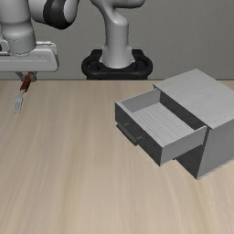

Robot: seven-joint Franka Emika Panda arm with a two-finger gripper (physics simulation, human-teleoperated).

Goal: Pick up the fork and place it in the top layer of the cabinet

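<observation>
The fork (22, 95) is at the exterior view's far left, over the light wooden table (73, 174). Its brown handle points up and slightly right, and its pale tines point down toward the tabletop. Whether the tines rest on the wood or hang just above it is hard to judge. The top of the handle runs straight up to the underside of the gripper (29, 75), whose grey body sits directly above it. The gripper has a hold on the fork. The arm's grey and white links (27, 32) lead from there up to the top left corner. The robot's base (116, 62) stands on a black plate at the far edge of the table, near the middle. Well apart from the fork, at the exterior view's right, sits the grey cabinet (208, 110). Its top drawer (164, 126) is pulled out toward the left and front (its ridged, bare floor is plainly visible). A dark handle (131, 136) is on the drawer's front panel. Beneath the drawer, the cabinet's lower part lies in shadow.
</observation>
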